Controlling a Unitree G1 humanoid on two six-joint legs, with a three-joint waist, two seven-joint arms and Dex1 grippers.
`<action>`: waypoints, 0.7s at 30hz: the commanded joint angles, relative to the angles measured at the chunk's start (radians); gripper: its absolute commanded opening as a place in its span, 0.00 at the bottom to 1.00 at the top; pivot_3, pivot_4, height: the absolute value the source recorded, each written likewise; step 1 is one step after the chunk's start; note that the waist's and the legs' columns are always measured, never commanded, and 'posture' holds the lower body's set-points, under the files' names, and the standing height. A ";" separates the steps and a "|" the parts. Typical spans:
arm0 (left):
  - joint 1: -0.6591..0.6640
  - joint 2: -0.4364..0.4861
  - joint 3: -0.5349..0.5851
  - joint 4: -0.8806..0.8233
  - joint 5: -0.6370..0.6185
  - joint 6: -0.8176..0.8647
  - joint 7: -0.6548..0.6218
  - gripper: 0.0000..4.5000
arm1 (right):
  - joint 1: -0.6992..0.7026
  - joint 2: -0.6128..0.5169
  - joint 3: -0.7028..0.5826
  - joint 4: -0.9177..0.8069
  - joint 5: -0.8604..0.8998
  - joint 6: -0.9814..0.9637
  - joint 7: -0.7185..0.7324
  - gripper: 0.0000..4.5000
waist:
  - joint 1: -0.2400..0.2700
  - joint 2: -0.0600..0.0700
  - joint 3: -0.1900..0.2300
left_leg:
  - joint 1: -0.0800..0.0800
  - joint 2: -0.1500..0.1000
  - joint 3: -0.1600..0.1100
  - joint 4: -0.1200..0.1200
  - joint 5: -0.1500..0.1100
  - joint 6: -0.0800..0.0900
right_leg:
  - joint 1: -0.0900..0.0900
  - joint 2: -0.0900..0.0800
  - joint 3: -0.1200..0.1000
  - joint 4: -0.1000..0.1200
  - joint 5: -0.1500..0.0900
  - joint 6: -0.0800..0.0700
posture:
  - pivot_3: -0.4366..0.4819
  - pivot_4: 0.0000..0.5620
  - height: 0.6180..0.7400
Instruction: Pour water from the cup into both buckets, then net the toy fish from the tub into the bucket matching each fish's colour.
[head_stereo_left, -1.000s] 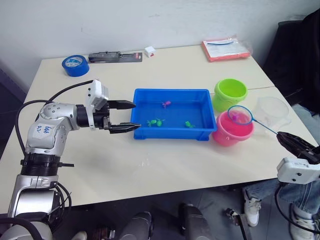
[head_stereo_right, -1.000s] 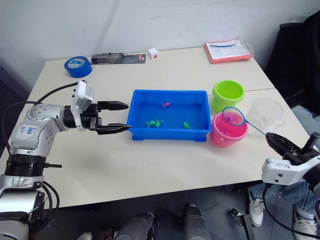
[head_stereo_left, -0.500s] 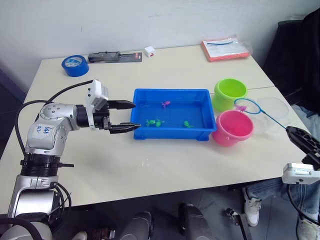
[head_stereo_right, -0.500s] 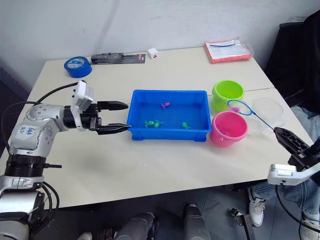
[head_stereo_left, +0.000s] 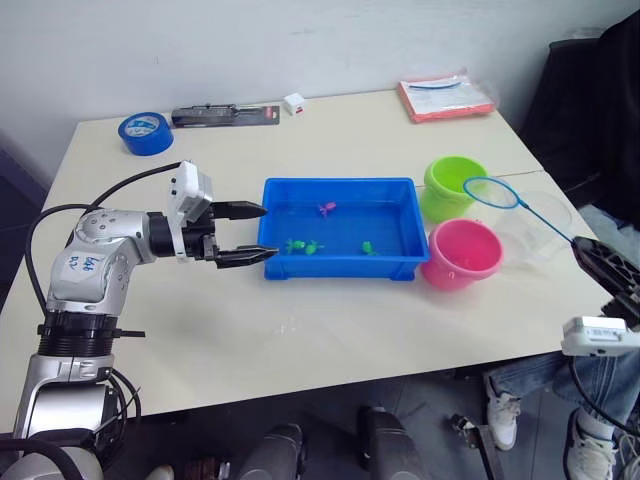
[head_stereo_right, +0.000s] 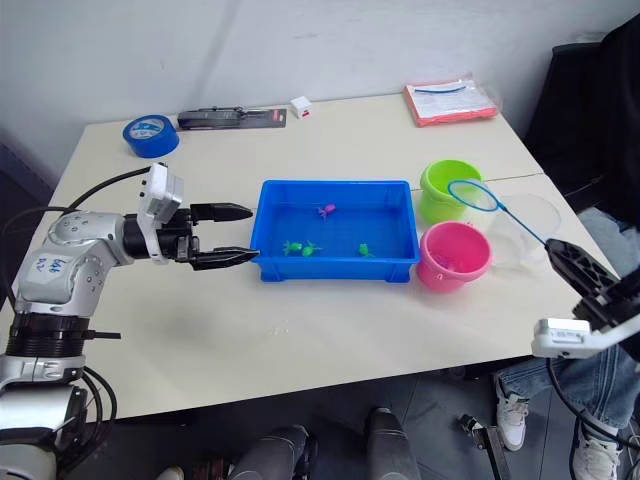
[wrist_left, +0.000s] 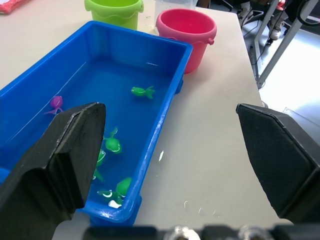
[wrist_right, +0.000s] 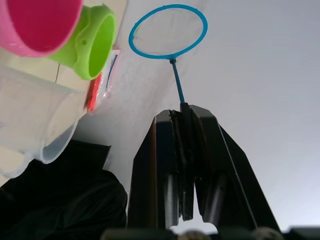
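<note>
The blue tub (head_stereo_left: 340, 183) holds water, a pink toy fish (head_stereo_left: 326, 209) and green toy fish (head_stereo_left: 305, 245) (head_stereo_left: 368, 247). My left gripper (head_stereo_left: 262, 232) is open at the tub's left end, its fingers well above the rim. To the tub's right stand the lime green bucket (head_stereo_left: 452, 187) and the pink bucket (head_stereo_left: 461, 253), with the clear cup (head_stereo_left: 535, 225) beside them. My right gripper (head_stereo_left: 582, 248) is shut on the net's thin handle. The net's blue hoop (head_stereo_left: 491, 192) hangs in the air between the green bucket and the cup; the net (wrist_right: 168, 32) looks empty.
At the table's far side lie a blue tape roll (head_stereo_left: 141, 132), a black tool (head_stereo_left: 225, 114), a small white cube (head_stereo_left: 294, 102) and a red packet (head_stereo_left: 448, 95). The table's right edge runs close behind the cup.
The net has risen from over the pink bucket and swung back and right, toward the green bucket and cup. My right gripper shifted with it. The left arm stayed still.
</note>
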 joint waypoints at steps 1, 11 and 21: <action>0.002 0.019 0.049 -0.040 -0.021 0.004 0.017 1.00 | -0.075 -0.039 0.096 0.014 0.132 0.026 0.094 0.17 | -0.006 0.000 0.000 | 0.000 0.000 0.000 0.000 0.000 0.000 | 0.000 0.000 0.000 0.000 0.000 0.000 | 0.48 0.27 1.00; 0.077 0.072 0.108 -0.116 -0.009 0.072 0.110 1.00 | -0.595 0.077 0.489 -0.097 0.818 0.759 0.630 0.17 | -0.012 0.000 0.000 | -0.001 0.003 0.000 0.001 -0.001 0.000 | 0.000 0.000 -0.002 -0.001 0.000 0.000 | 0.48 0.27 1.00; 0.157 0.123 0.163 -0.225 -0.017 0.184 0.224 1.00 | -0.961 0.187 0.584 -0.101 1.196 1.593 0.771 0.17 | -0.004 0.000 0.000 | -0.004 0.003 -0.006 0.001 -0.001 0.000 | -0.001 -0.001 -0.008 -0.001 0.001 -0.002 | 0.48 0.27 1.00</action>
